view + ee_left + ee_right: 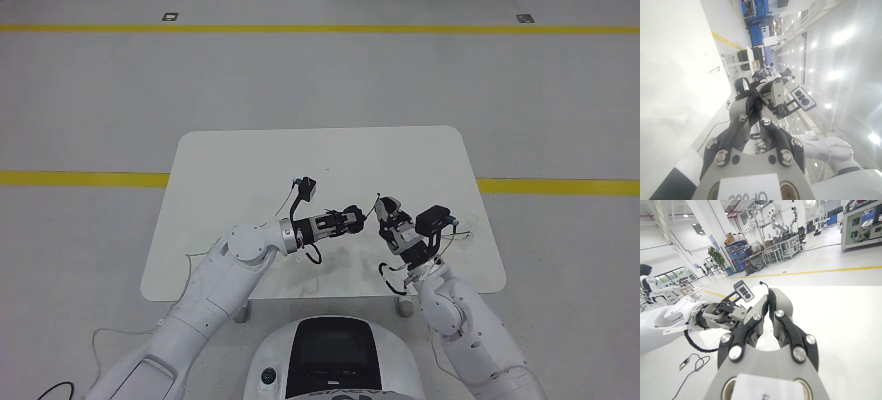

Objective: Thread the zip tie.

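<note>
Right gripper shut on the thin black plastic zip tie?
Yes, right gripper is pinched shut, black zip tie end curling out past it.

Some zip ties (766,285), two grippers (360,217) (381,208), one white table (250,170).

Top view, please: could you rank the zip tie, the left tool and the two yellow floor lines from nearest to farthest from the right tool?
1. zip tie, clamped in the right tool itself.
2. left tool, just beside it above the table.
3. nearer yellow floor line, showing at both sides of the table.
4. farther yellow floor line, along the picture's top edge.
</note>
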Available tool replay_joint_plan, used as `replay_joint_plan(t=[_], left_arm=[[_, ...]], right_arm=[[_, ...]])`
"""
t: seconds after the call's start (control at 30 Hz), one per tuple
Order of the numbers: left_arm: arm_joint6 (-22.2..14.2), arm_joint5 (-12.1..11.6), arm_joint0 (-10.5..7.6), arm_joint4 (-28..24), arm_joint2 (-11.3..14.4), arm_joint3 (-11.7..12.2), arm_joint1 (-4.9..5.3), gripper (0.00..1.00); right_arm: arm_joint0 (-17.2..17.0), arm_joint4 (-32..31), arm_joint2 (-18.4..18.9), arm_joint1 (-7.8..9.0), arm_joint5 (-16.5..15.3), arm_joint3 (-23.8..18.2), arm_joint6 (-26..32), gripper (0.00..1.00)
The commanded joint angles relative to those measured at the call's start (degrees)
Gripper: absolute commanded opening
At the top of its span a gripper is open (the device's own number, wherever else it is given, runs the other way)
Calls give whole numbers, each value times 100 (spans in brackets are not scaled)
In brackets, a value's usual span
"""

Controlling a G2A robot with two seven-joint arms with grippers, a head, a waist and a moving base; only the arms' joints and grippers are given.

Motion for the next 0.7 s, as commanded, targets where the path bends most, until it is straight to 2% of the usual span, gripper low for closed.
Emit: replay_joint_plan(t=[0.0,0.33,0.67], left_arm=[[0,0,0,0,0,0,0,0],[0,0,0,0,0,0,0,0],[0,0,0,0,0,0,0,0]], right_arm=[[-20,2,19,3,-3,-16,-19,0],[-536,471,502,84,-138,-596,-160,0],[-553,514,513,86,-138,-622,-159,0]])
